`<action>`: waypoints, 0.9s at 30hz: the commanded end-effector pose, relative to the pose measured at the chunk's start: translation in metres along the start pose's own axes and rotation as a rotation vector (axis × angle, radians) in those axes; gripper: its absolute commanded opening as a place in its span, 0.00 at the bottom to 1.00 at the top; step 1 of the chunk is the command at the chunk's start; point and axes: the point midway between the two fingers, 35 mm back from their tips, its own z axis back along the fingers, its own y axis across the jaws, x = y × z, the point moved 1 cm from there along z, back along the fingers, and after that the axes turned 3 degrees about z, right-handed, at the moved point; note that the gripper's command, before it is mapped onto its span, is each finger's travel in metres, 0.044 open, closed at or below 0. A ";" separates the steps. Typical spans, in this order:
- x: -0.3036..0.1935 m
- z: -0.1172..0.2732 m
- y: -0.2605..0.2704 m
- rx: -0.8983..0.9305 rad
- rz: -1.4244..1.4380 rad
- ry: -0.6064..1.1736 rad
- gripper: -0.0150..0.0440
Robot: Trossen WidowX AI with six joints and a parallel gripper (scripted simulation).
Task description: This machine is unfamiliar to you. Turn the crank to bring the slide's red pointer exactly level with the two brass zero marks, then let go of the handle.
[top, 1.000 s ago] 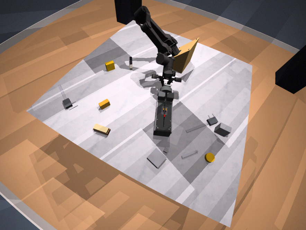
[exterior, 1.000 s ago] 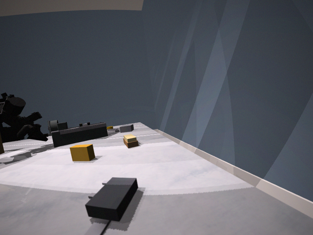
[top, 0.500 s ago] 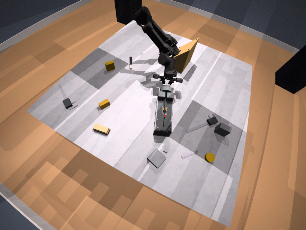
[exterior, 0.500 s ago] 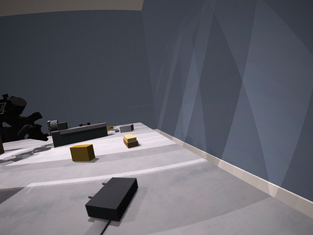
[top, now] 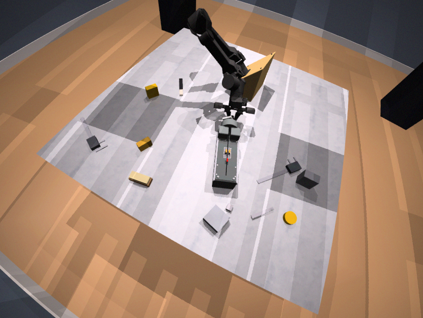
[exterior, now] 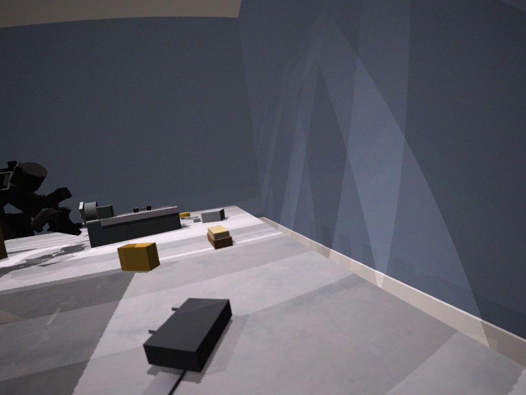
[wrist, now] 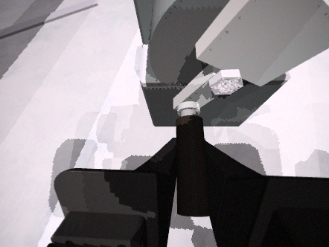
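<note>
The machine is a long dark grey-green box point(top: 220, 171) point(exterior: 135, 231) with a slotted top. The red pointer point(top: 227, 160) sits in the slot, a little below the two brass marks point(top: 227, 151) in the top view, on the side away from the crank, not level with them. My gripper point(top: 232, 117) point(exterior: 79, 231) point(wrist: 186, 143) is at the machine's crank end, shut on the dark brown crank handle point(wrist: 190, 186). The pale crank arm point(wrist: 195, 93) runs from the handle up and right towards the hex nut point(wrist: 226, 85). The handle is not clearly visible in the top and exterior views.
A tall yellow slanted block point(top: 260, 76) stands close beside the arm. Orange blocks point(top: 151, 91) point(exterior: 138, 256) and a cream-topped block point(top: 140, 178) point(exterior: 219, 237) lie left of the machine. A grey slab point(top: 216, 218), dark block point(top: 307, 179) and yellow disc point(top: 290, 217) lie beyond and right.
</note>
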 end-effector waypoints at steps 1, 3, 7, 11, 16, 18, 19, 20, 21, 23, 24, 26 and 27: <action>0.003 0.004 0.008 0.016 0.015 -0.008 0.25; 0.005 0.005 0.009 0.016 0.015 -0.009 0.25; 0.008 0.008 0.012 0.016 0.015 -0.009 0.25; 0.011 0.011 0.014 0.017 0.015 -0.009 0.25; 0.016 0.016 0.015 0.017 0.014 -0.009 0.25; 0.018 0.018 0.015 0.017 0.014 -0.009 0.25; 0.019 0.019 0.015 0.017 0.014 -0.009 0.25; 0.020 0.020 0.015 0.017 0.014 -0.009 0.25; 0.021 0.021 0.015 0.017 0.014 -0.009 0.25; 0.023 0.023 0.015 0.017 0.014 -0.010 0.25; 0.024 0.024 0.015 0.017 0.014 -0.010 0.25; 0.026 0.026 0.014 0.017 0.014 -0.010 0.25; 0.027 0.026 0.013 0.017 0.014 -0.010 0.25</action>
